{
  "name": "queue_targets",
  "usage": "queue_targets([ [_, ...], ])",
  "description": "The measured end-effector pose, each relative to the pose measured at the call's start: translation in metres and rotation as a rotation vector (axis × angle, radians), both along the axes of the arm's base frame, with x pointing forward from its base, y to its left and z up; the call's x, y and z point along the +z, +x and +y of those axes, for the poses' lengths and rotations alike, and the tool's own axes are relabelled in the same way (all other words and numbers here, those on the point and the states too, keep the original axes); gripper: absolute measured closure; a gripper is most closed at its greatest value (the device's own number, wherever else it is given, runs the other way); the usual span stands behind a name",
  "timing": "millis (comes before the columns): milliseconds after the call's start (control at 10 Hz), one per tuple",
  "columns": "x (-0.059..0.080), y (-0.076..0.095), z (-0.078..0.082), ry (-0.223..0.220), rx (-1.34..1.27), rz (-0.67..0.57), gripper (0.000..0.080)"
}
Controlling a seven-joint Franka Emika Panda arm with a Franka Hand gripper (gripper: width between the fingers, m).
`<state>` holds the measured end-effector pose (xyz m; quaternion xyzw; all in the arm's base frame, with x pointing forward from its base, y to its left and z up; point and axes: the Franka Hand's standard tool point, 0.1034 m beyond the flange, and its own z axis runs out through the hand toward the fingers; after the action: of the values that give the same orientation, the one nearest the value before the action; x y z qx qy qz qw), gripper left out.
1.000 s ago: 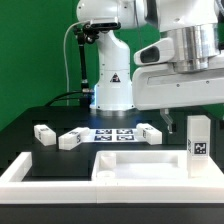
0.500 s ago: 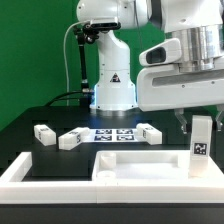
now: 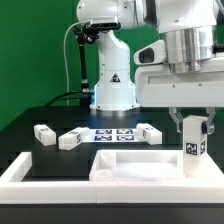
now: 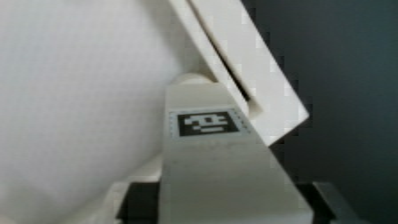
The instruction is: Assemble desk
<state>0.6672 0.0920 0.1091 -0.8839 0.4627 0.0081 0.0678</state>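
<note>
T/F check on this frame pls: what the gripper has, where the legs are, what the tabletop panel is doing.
1. The gripper is shut on an upright leg block. True.
2. That block is at the exterior view's left. False: it is at the exterior view's right, at the end of the tabletop panel.
3. Three more leg blocks lie loose on the table, beyond the panel. True.
4. The tabletop panel is lifted in the air. False: it lies flat and nothing grips it.
</note>
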Motion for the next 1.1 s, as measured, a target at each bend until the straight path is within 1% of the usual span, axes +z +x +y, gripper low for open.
queue_targets([
  [100,-0.002,0.0,0.001,0.039,-0.21,0.028,0.0502],
  [200,-0.002,0.0,-0.001,0.077,-0.33,0.041,0.0502],
  [500,-0.003,-0.001,0.001,0.092,-0.48,0.069,0.0502],
  [700,-0.003,-0.001,0.005,0.109,-0.624,0.095,0.0502],
  [800,-0.004,0.0,0.011,0.138,-0.783,0.121,0.0502],
  [900,-0.004,0.004,0.014,0.164,-0.898,0.114,0.0503],
  [1100,-0.005,0.004,0.015,0.181,-0.996,0.114,0.0503],
])
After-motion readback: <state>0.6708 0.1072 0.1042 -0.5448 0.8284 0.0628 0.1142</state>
